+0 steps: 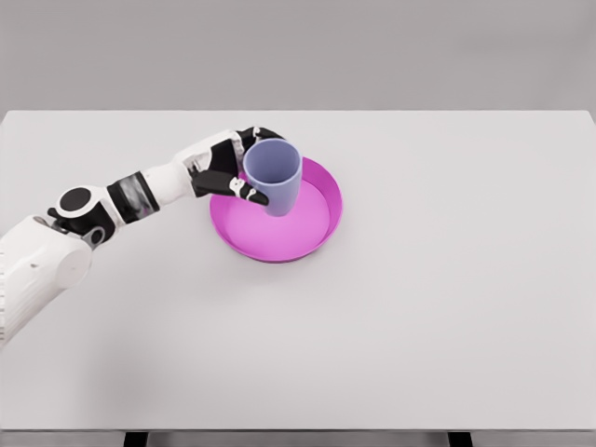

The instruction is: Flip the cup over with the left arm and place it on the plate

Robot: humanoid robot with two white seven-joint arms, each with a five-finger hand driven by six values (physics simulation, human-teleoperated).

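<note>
The cup (274, 177), a pale blue-grey beaker, is seen mouth-up, its open rim turned toward the camera and tipped only a little, so that its long axis runs close to vertical. It is placed over the pink plate (321, 228), toward the plate's back-left part; its base is set against the plate's floor in the picture, though whether it is already resting there or is held just above cannot be told from this single view.

The cup is clamped by the left hand (233, 172): dark fingers are wrapped around the cup's left side, with the thumb (251, 194) pressed across the front wall below the rim. The cup therefore lies to the right of the hand, on the far side of the palm from the forearm, and the left arm (121, 197) is stretched in from the lower left across the table (447, 307).

The flip is judged to be done, since the mouth faces up. What the coming move is thought to turn on is the vertical relation of base to plate: if a gap remains, the cup must be lowered straight along its own axis before the fingers are released, and withdrawal should be made leftward, away from the cup wall, so that it is not tipped.

The right arm is not seen.
</note>
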